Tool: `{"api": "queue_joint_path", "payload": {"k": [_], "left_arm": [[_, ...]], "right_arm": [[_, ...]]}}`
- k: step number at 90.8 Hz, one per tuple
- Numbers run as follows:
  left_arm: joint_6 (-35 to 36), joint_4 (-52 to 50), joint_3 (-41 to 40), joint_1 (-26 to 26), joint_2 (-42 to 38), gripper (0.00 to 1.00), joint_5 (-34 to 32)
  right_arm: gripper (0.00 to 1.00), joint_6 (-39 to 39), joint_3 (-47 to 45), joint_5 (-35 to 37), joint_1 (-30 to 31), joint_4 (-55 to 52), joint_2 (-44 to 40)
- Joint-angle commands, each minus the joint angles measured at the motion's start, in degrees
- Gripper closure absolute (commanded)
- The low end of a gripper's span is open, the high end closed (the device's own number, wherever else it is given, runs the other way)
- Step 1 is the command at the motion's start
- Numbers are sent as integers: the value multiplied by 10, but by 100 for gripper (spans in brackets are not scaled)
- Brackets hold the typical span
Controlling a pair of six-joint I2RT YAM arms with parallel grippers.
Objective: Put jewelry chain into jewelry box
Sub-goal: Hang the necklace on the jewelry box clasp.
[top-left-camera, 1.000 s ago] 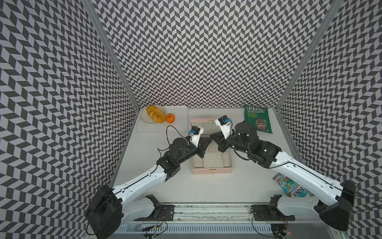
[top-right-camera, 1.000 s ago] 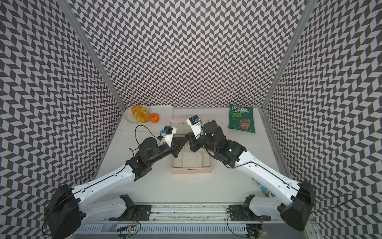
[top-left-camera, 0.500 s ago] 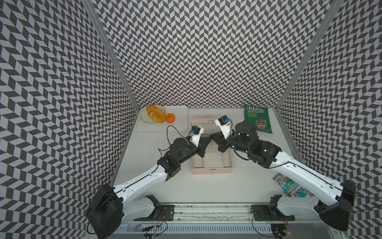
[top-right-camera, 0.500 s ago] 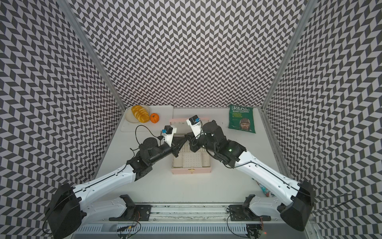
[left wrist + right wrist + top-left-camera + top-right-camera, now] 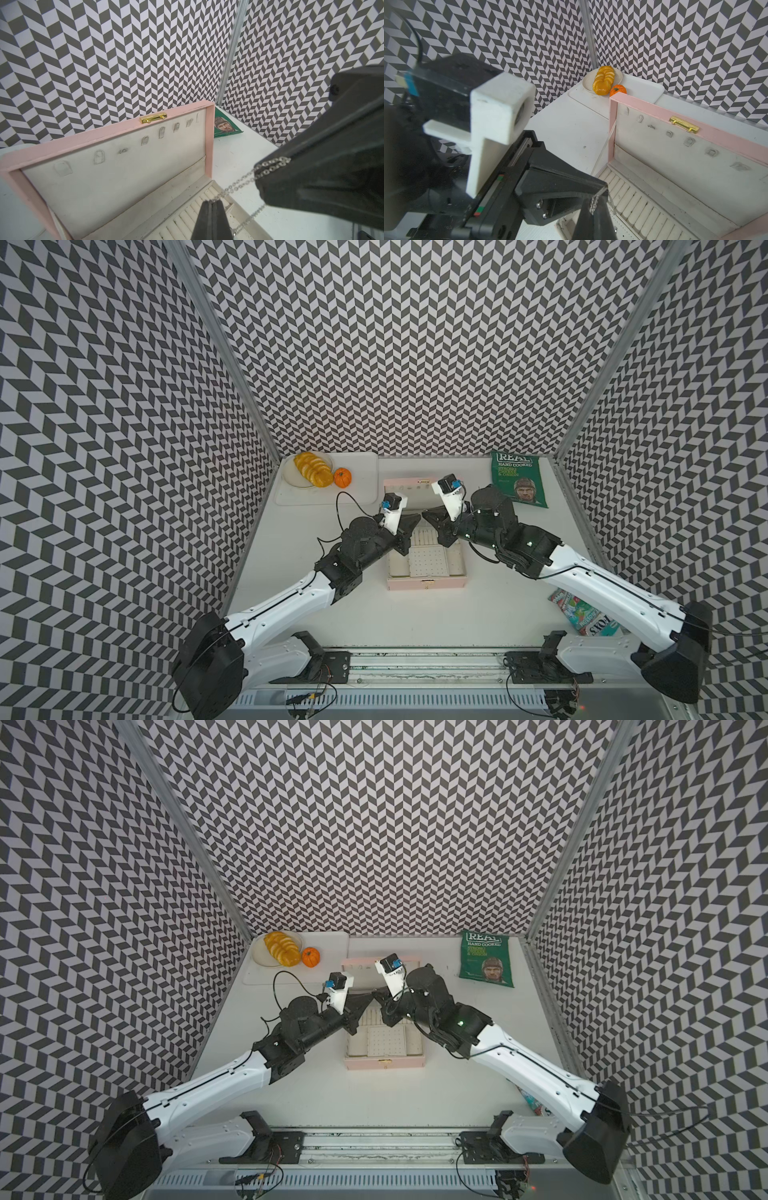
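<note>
Above the ring rolls [image 5: 185, 219] of the open jewelry box [image 5: 426, 583], the jewelry chain [image 5: 236, 185] ran as a short doubled span from the left jaws to the right jaws. It lay across the box's width, with a loose tail hanging toward the rolls. Both pairs of jaws were pressed together, pinching the chain. Only the wrist views showed it; in both top views it seemed too fine to make out. The arms stood much as a second before.

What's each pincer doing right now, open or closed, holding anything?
Left pincer: closed on the jewelry chain.
Right pincer: closed on the same jewelry chain.
</note>
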Motion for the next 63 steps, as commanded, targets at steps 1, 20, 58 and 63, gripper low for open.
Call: {"api": "queue_joint_path", "payload": {"k": [1,20,58,63], "left_arm": [[11,-30,24,5,-3,100,-24],[11,-49,38,29,21,100,-20],[1,-21,68,89,82,100,16],[3,-20,77,94,95,100,17]], "right_arm": [[100,-8,-8,-6,-10,75,13],[100,-10,-6,-26,-19,109,52],[100,-17,46,-50,-53,128,157],[100,-16,54,-51,-57,130,170]]}}
